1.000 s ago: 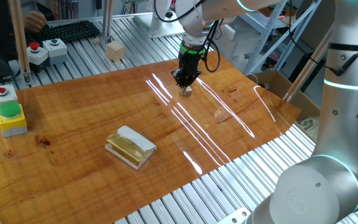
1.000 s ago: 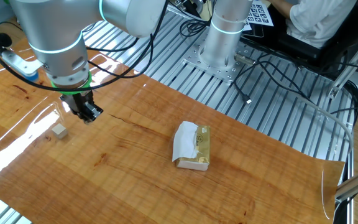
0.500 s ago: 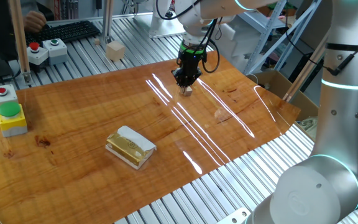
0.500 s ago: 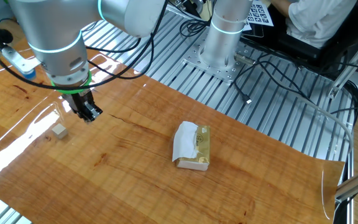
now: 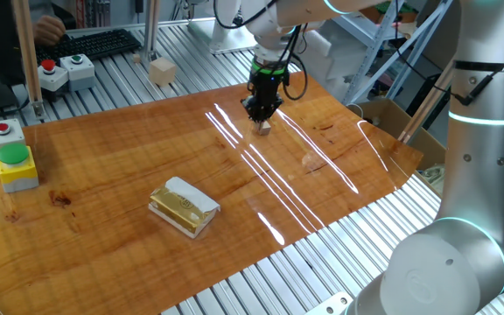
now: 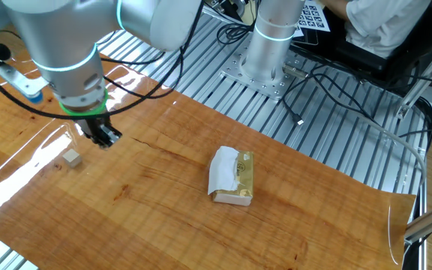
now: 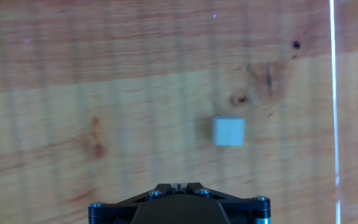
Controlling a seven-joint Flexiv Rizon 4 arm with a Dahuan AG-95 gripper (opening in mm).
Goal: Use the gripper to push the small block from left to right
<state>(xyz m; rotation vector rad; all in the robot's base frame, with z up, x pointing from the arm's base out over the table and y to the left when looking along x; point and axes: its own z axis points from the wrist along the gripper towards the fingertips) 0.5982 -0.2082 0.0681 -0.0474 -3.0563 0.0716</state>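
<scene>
The small block (image 5: 264, 128) is a tiny pale cube on the wooden table. It also shows in the other fixed view (image 6: 70, 157) and in the hand view (image 7: 229, 131). My gripper (image 5: 257, 112) hangs just beside the block on its near-left side, low over the table, with its black fingers closed together. In the other fixed view the gripper (image 6: 105, 138) stands to the right of the block with a small gap. In the hand view the gripper (image 7: 179, 185) shows shut at the bottom edge, the block ahead and a little right of it.
A yellow packet with white wrapping (image 5: 183, 206) lies on the near part of the table, also seen in the other fixed view (image 6: 232, 175). A larger pale cube (image 5: 162, 70) and button boxes (image 5: 14, 157) stand at the left. The table edge (image 5: 392, 188) is at the right.
The gripper has shifted very slightly; the arm's upper part has moved a little to the left. The block has stayed in place.
</scene>
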